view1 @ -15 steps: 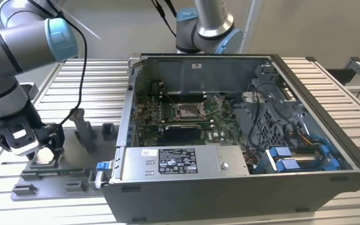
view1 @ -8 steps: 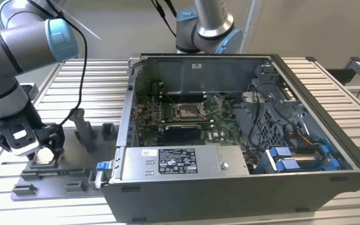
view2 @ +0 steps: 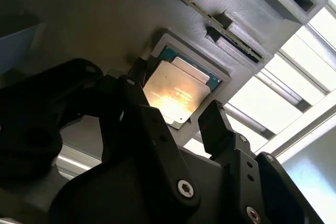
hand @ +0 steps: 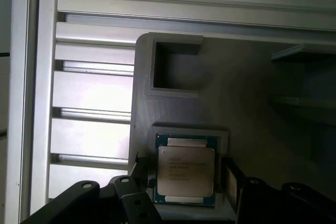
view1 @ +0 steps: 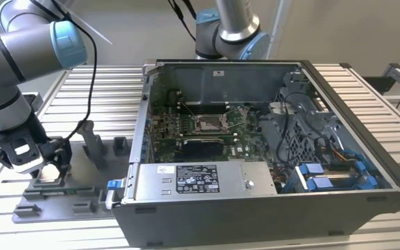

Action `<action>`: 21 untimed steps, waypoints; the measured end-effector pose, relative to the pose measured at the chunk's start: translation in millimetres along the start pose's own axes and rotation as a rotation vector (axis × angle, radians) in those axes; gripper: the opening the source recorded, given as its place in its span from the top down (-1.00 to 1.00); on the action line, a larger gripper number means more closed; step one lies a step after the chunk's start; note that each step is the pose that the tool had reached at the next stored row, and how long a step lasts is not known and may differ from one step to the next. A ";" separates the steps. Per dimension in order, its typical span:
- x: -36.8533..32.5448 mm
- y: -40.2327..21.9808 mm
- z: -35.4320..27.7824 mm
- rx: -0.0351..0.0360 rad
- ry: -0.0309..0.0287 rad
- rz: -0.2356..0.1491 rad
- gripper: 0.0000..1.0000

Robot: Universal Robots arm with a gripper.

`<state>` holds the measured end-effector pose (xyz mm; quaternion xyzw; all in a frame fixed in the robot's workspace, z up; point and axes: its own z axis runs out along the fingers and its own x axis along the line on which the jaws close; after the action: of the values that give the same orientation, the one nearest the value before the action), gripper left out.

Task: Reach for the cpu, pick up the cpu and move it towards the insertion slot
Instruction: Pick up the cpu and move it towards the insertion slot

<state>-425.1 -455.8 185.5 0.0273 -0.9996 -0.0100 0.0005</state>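
Observation:
The cpu (hand: 186,167) is a pale silvery square chip lying flat in a raised pocket of the grey plastic tray (hand: 247,103). My gripper (hand: 186,176) is open and lowered over it, with one black finger on each side and a small gap to each edge. In the second wrist view the cpu (view2: 177,92) glints between the same fingers (view2: 212,121). In the exterior view my gripper (view1: 46,167) hangs over the tray (view1: 82,194) at the exterior view's left. The insertion slot (view1: 208,123), a shiny metal frame with a dark centre, sits on the green motherboard inside the open computer case.
The open computer case (view1: 255,208) fills the exterior view's middle and right, with a power supply (view1: 196,179) at its front and blue-tabbed drive bays (view1: 328,179). Upright tray posts (view1: 92,146) stand between my gripper and the case. A second arm (view1: 231,31) stands behind the case.

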 end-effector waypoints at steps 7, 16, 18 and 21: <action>0.0 0.0 0.2 0.0001 0.0001 0.000 1.00; 0.0 0.1 -6.9 0.0007 0.0003 0.001 1.00; 0.0 0.3 -12.9 0.0007 0.0003 0.001 1.00; 0.0 0.4 -21.7 0.0008 0.0003 0.001 1.00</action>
<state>-425.1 -455.8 207.2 0.0270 -0.9996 -0.0096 0.0006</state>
